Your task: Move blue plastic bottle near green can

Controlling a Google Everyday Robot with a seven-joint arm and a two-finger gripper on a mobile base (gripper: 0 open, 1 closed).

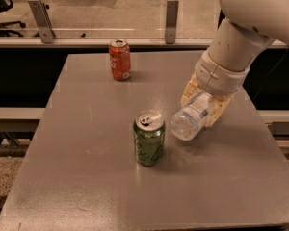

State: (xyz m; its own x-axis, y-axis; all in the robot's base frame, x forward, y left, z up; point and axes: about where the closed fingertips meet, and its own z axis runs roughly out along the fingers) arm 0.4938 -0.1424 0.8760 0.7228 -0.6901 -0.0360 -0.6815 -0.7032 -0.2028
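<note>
At right of centre in the frame, your gripper (200, 110) hangs just above the table (86, 186), on the white arm (241, 37) that comes down from the upper right corner. Its jaws are opening around the bottle (185, 124), one on each side of the bottle's upper part, so you are letting it go. The bottle lies tilted, with its clear rounded base pointing down toward the lower left and its cap end hidden inside the gripper. You cannot tell whether the base touches the table or hovers just over it.

The green can (149, 138) stands upright at the middle of the table, its silver top open. The bottle's base is just beside it on the right, level with the can's upper rim, with a narrow gap between the two.

The red can (120, 59) stands upright near the table's far edge, in the upper left part of the frame, well apart from both.
</note>
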